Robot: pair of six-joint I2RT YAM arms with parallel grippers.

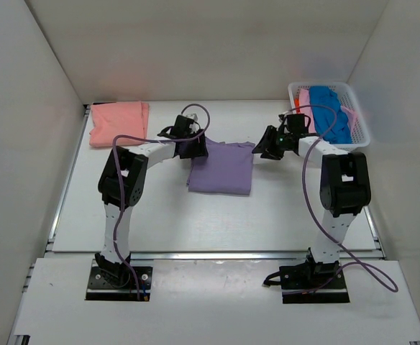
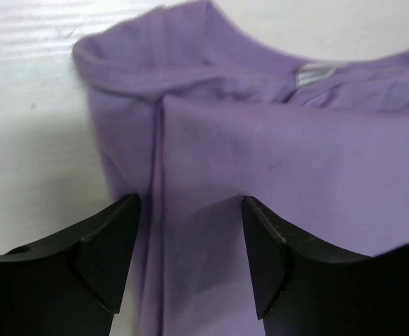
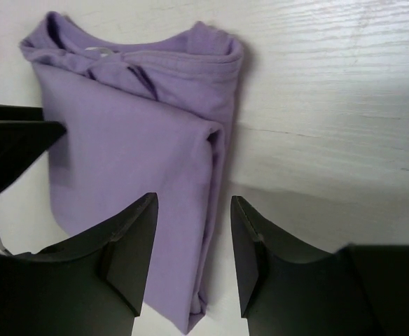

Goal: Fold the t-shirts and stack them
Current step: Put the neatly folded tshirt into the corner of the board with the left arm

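Folded purple shirt (image 1: 223, 169) mid-table, an open end effector over each far corner.
At far left, a folded salmon shirt (image 1: 119, 123) lies flat on the table (image 1: 167, 215). The left end effector (image 2: 190, 210) is over the purple shirt's left fold, jaws apart, gripping nothing. The right end effector (image 3: 194, 206), also open and empty, is over its right edge. At far right, a white basket (image 1: 359, 115) holds a crumpled blue shirt (image 1: 330, 115).

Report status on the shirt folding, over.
Left hand open, right hand open, both empty, flanking purple t-shirt. It's folded, mid-table; salmon t-shirt folded far left. Nothing in the way; basket far right.
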